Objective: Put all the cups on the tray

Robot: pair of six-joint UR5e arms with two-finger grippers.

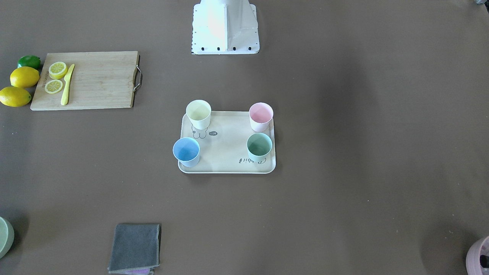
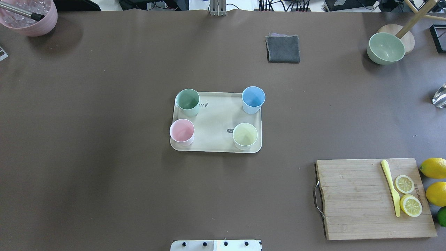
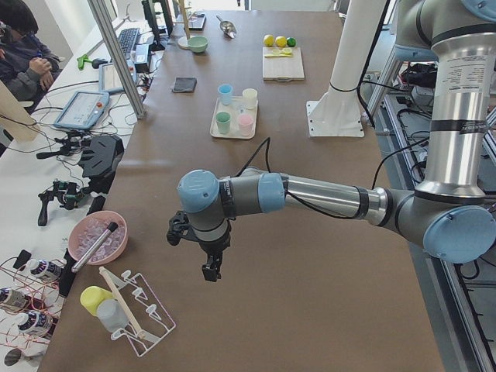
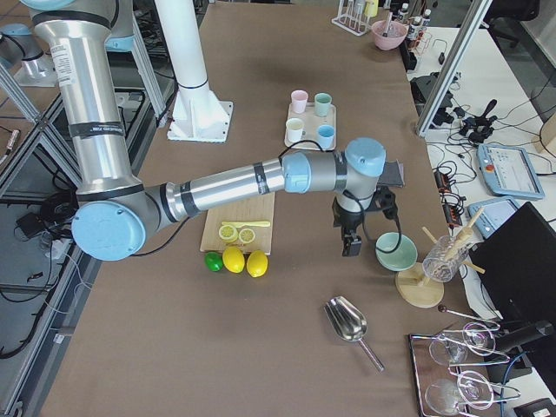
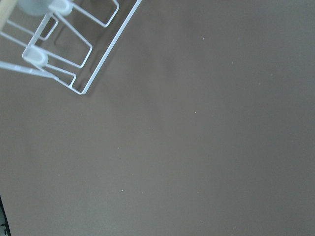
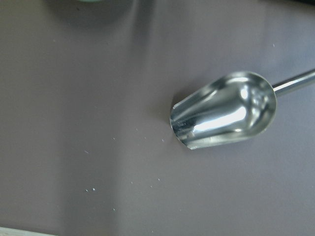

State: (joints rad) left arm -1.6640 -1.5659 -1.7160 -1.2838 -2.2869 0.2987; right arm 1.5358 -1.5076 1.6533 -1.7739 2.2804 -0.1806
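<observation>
The cream tray (image 2: 216, 118) lies at the table's middle. All four cups stand upright on it, one near each corner: mint green (image 2: 187, 101), light blue (image 2: 253, 99), pale pink (image 2: 182, 131), pale yellow (image 2: 245, 135). The front-facing view shows the same tray (image 1: 229, 141). My left gripper (image 3: 211, 271) hangs over bare table far toward the left end, empty as far as I see. My right gripper (image 4: 350, 248) hangs far toward the right end near the green bowl. Both show only in side views, so I cannot tell whether they are open or shut.
A wooden cutting board (image 2: 373, 198) with lemon slices and a yellow knife lies near right, with whole lemons beside it. There are also a grey cloth (image 2: 283, 48), a green bowl (image 2: 385, 48), a mauve pot (image 2: 29, 15), a metal scoop (image 6: 221, 110) and a white wire rack (image 5: 64, 49).
</observation>
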